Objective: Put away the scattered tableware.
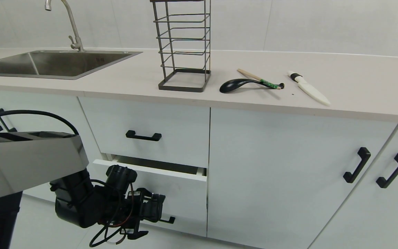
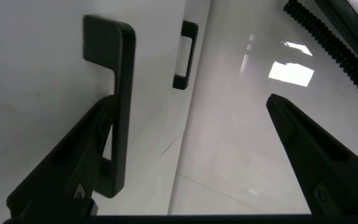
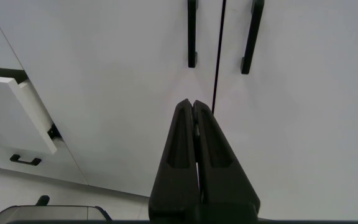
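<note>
While the left claw (image 2: 188, 104) spreads wide and the right claw (image 3: 193, 106) pinches together, the knife (image 1: 309, 89) points its blade front-right.

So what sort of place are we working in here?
A kitchen, most likely: a stainless steel sink with a curved metal tap set in a pale countertop, white cabinets with black handles below, and a black spoon and white knife lying on top.

I'm seeing a pale countertop (image 1: 358, 79) running over white cabinets (image 1: 271, 166), a steel sink (image 1: 81, 61) sitting left, white wall (image 1: 306, 24) rising behind.
</note>
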`<state>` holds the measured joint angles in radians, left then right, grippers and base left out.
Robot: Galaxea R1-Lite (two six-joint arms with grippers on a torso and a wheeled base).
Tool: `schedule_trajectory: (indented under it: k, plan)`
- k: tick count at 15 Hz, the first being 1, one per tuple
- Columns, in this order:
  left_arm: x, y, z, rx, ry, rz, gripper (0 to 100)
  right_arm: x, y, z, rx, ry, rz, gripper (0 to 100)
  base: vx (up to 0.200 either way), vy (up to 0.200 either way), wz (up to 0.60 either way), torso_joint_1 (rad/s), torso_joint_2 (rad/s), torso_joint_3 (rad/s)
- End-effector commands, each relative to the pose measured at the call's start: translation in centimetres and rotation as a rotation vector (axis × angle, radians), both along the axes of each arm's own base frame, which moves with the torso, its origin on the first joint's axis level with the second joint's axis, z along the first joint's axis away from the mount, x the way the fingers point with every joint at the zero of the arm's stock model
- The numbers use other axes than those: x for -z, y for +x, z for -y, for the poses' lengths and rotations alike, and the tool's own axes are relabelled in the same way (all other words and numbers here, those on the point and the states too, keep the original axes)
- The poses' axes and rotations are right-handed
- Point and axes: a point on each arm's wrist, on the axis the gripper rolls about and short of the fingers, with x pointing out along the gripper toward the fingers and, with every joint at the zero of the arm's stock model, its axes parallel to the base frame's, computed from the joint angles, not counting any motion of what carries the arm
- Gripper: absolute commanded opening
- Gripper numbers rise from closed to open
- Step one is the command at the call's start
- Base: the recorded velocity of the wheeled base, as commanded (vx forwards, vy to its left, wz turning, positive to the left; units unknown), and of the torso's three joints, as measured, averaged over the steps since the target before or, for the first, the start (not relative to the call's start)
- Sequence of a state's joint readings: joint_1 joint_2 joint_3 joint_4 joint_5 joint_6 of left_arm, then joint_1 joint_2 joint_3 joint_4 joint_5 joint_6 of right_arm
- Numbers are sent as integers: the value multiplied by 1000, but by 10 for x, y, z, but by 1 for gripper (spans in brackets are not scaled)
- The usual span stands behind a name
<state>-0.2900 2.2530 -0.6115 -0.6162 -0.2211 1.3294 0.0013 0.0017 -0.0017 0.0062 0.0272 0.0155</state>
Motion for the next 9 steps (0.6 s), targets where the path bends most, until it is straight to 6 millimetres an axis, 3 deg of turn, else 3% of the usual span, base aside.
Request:
schedule_trajectory:
  k: [1, 4, 9]
  plan:
    - [-15, -9, -3, -3, -8, 21, 100, 0, 0, 0, -1, 0, -1, 0, 0, 0, 0, 0, 0, 0]
    - [-36, -14, -4, -7, -26, 79, 100, 0, 0, 0, -1, 0, -1, 0, 0, 0, 0, 0, 0, 0]
    - [-77, -42, -10, -9, -64, 172, 100, 0, 0, 0, -1, 0, -1, 0, 0, 0, 0, 0, 0, 0]
